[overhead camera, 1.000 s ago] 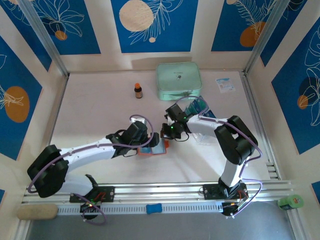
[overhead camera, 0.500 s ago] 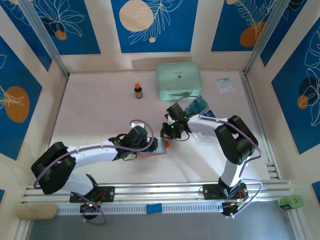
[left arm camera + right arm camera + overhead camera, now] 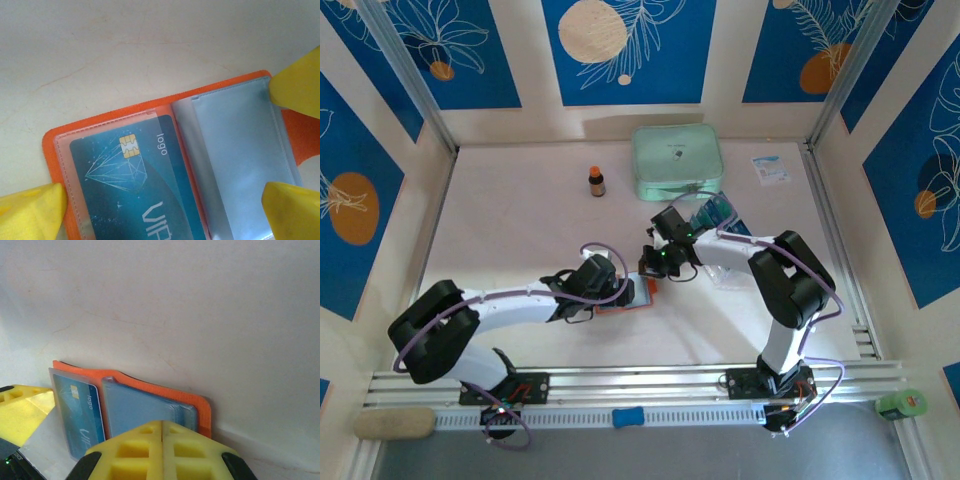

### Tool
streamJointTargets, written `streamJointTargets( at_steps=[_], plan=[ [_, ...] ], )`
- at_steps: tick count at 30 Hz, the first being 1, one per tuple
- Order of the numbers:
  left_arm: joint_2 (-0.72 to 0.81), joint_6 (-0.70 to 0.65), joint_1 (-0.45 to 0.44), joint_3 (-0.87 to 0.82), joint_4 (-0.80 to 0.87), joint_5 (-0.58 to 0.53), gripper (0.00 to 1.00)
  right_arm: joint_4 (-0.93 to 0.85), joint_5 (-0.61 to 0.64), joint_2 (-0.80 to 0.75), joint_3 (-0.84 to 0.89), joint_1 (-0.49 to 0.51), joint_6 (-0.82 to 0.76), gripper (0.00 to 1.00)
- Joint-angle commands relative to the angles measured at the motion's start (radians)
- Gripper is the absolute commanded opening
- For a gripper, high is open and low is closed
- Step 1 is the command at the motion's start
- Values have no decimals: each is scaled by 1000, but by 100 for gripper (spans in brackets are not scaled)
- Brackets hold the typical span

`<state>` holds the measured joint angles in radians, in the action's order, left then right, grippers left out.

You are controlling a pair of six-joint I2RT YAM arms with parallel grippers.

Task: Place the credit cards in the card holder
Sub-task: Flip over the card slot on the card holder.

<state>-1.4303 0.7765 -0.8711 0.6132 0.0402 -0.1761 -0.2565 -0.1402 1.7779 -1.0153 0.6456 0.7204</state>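
Observation:
The orange card holder (image 3: 100,122) lies open on the table, with one teal credit card (image 3: 130,190) inside its clear left sleeve. Empty plastic sleeves (image 3: 240,160) fill its right half. My left gripper (image 3: 160,215) hangs open right above it, one yellow fingertip at each side. My right gripper (image 3: 162,450) is shut, its joined tips resting on the plastic sleeves (image 3: 145,410) of the card holder (image 3: 150,387). From above, both grippers (image 3: 615,290) (image 3: 653,268) meet over the holder (image 3: 625,307). Loose teal credit cards (image 3: 713,211) lie behind the right arm.
A mint-green zip case (image 3: 677,160) stands at the back, with a small brown bottle (image 3: 596,181) to its left and a white paper slip (image 3: 770,168) to its right. Blue patterned walls enclose the table; metal rails run along its near edge.
My left arm has shifted, its gripper settling a little nearer and lower over the open holder. The right arm has stayed where it was.

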Motion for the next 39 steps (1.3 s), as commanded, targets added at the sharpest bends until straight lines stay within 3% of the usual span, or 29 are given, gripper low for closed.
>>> streamJointTargets(
  at_steps=[1,29,39],
  plan=[
    [-15,-23,-9,-9,-2,-14,100,-10,-33,20,-21,8,-21,1],
    [-51,-63,-9,-9,44,-62,100,25,-73,74,-19,49,19,0],
    [-35,-68,-10,-1,47,-60,100,-10,-28,-24,-7,31,23,0]
  ],
)
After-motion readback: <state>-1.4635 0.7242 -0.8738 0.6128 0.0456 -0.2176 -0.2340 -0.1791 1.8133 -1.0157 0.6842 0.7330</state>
